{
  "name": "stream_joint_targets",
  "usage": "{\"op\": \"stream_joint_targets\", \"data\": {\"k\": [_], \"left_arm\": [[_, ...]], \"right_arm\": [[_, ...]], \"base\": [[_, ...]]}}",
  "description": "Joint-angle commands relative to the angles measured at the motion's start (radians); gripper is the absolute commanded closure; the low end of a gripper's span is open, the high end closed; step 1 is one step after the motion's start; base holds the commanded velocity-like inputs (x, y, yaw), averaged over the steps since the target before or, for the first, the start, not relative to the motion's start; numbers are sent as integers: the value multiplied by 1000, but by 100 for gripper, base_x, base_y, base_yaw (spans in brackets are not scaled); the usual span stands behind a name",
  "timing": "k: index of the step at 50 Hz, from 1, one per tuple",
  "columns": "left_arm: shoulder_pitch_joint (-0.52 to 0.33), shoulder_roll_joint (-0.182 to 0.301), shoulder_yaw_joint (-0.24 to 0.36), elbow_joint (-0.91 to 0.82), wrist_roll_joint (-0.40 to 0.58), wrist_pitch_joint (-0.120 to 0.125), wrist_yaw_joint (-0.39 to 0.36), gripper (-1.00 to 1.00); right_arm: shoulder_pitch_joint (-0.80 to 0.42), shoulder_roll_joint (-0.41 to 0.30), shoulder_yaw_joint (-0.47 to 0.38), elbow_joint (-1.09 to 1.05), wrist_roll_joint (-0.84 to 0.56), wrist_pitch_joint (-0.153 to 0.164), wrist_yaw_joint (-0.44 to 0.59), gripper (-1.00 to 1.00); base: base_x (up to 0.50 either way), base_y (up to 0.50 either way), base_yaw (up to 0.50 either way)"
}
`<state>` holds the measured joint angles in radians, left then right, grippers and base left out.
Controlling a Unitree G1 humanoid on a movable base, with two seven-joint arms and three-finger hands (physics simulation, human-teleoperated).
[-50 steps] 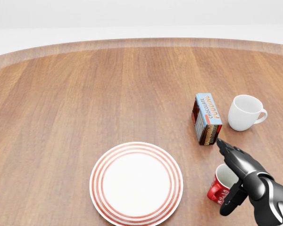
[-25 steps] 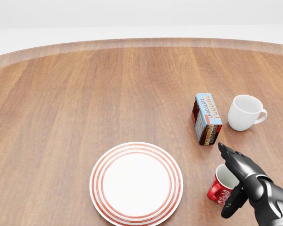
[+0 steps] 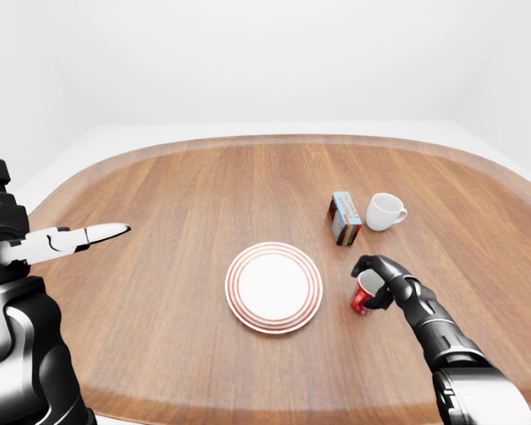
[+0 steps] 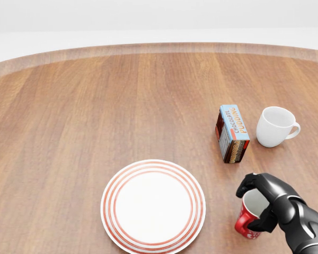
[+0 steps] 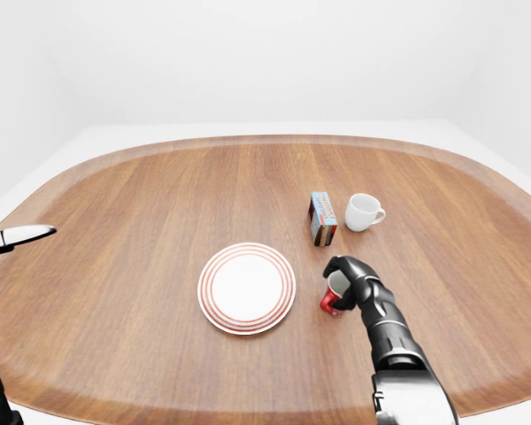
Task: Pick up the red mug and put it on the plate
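The red mug [image 4: 247, 217] stands on the wooden table at the bottom right of the head view, to the right of the white plate with red rings [image 4: 152, 205]. My right hand [image 4: 257, 203] has its fingers curled round the mug's rim and side, shut on it. The mug rests on the table, tilted slightly. My left hand [image 3: 88, 235] is held up at the far left of the left-eye view, fingers stretched out, open and empty, far from the mug.
A chocolate pudding box [image 4: 232, 133] stands above the mug in the head view, with a white mug [image 4: 275, 126] to its right. The round wooden table [image 4: 95, 106] has a raised rim along the top.
My right hand's fingers, stretched out over the red mug a second ago, have curled down and closed round it. The mug has shifted slightly. The plate, box and white mug have not moved.
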<state>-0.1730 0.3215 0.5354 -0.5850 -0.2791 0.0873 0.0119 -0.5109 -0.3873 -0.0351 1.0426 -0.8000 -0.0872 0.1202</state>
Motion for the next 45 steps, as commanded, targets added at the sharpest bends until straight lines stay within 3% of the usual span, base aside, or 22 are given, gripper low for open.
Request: {"op": "stream_joint_targets", "data": {"k": [1, 10, 14, 17, 18, 32, 45], "left_arm": [[-7, 3, -1, -6, -2, 0, 4, -100], [-11, 5, -4, -7, -4, 0, 6, -100], [-6, 2, -5, -6, -3, 0, 5, -100], [-5, 3, -1, -8, -5, 0, 4, -100], [-6, 3, -1, -7, -5, 0, 5, -100], [-2, 1, 0, -9, -5, 0, 3, -100], [1, -1, 1, -10, -5, 0, 0, -100]], "right_arm": [[-2, -4, 11, 29, -6, 0, -4, 100], [22, -6, -3, -70, -10, 0, 30, 100], [36, -5, -11, -128, -19, 18, 47, 100], [66, 2, -20, -243, -30, 49, 88, 100], [87, 11, -26, -319, -32, 73, 123, 100], [186, 105, -41, -746, -107, 173, 310, 100], [87, 172, 18, -804, -181, 174, 399, 100]], "base": [[0, 0, 0], [0, 0, 0], [0, 0, 0], [0, 0, 0], [0, 0, 0], [0, 0, 0], [0, 0, 0]]}}
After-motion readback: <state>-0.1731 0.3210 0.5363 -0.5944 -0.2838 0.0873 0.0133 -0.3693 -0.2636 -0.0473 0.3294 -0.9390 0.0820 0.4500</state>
